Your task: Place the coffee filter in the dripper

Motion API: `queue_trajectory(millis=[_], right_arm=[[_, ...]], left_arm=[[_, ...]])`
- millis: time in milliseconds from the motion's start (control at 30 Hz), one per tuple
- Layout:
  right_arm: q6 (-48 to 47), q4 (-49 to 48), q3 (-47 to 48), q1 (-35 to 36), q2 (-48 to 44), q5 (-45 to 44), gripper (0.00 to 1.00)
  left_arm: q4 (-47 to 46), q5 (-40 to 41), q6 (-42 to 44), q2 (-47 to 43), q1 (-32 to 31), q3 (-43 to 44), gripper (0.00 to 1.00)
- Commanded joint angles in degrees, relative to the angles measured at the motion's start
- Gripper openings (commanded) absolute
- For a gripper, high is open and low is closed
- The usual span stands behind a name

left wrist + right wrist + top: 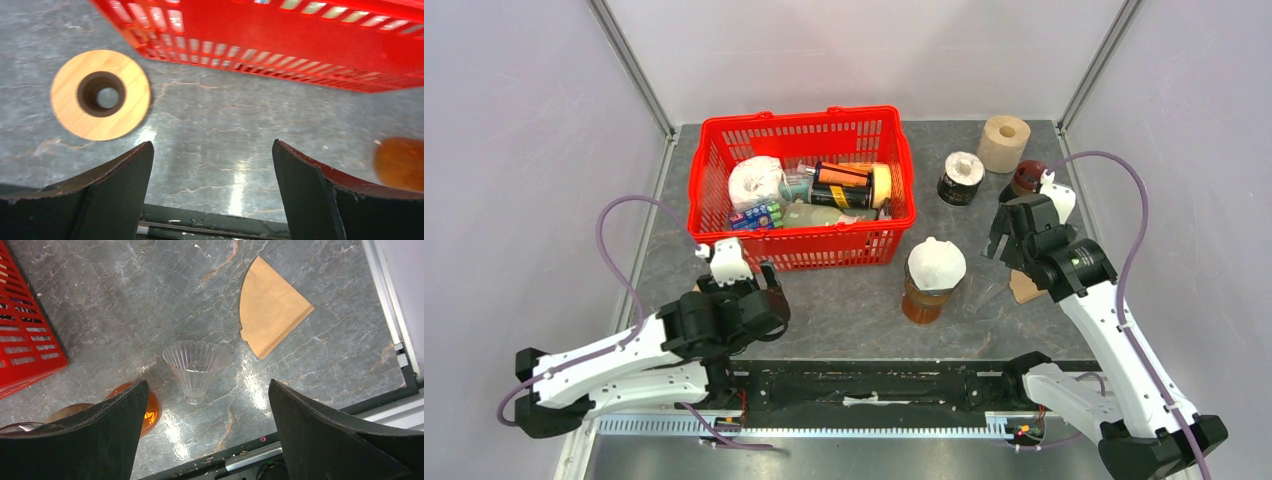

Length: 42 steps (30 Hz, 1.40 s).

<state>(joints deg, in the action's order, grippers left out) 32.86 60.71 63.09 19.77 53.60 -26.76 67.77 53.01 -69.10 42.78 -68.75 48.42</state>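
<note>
Coffee filter (272, 307) count first: just one, a tan paper wedge with a curved edge. It lies flat on the grey bench (125, 295) near the right-hand rail. It sits just beside the dripper (197, 367), not touching it and not in it yet. One dripper too, clear and ribbed, and it looks tipped on its side on the bench.

Other stuff: one red basket (802, 250) full of odds and ends, and one amber jar (924, 300) with something white sitting on top. There's also one tan roll (1004, 143), one black tin (961, 180) and one wooden ring (100, 94).

Two claws. The right claw (209, 390) hangs over the dripper and filter with its jaws spread wide, gripping nothing and touching nothing. The left claw (212, 147) is also spread wide and empty. It hangs over bare bench in front of the basket's near wall, with the wooden ring off to one side.

The filter itself looks folded flat, fan-shaped, with a plain brown paper finish. It has one little notch at the corner nearest the dripper.
</note>
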Motion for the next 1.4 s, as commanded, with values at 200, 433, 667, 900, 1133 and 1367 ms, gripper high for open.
queue_trajectory(millis=[200, 433, 667, 900, 1133, 1367], right_arm=[[1.51, -7.63, -5.91, -0.80, -5.77, 5.18, 0.97], [1.13, -9.19, -7.06, -0.83, -9.29, 7.81, 0.97], [0.42, -10.08, -8.08, -0.80, -12.30, 8.48, 0.97], [0.34, -10.76, -8.59, -0.83, -13.26, 9.18, 0.97], [0.27, -11.84, -9.14, -0.82, -13.09, 9.91, 0.97], [-0.41, -11.86, -8.34, -0.79, -13.92, 9.31, 0.97]], left_arm=[[-7.27, 3.41, -7.82, 2.56, 19.02, -11.07, 1.00], [-29.20, -1.08, 10.38, -6.61, 28.04, -20.78, 1.00], [-33.46, -2.57, 11.93, 1.97, 35.81, -22.57, 1.00], [-39.61, -6.54, 12.16, 8.57, 43.54, -24.11, 1.00], [-43.74, -11.33, 15.73, 12.50, 46.86, -23.62, 0.94], [-42.52, -13.60, 16.90, 17.38, 47.21, -21.42, 0.84]])
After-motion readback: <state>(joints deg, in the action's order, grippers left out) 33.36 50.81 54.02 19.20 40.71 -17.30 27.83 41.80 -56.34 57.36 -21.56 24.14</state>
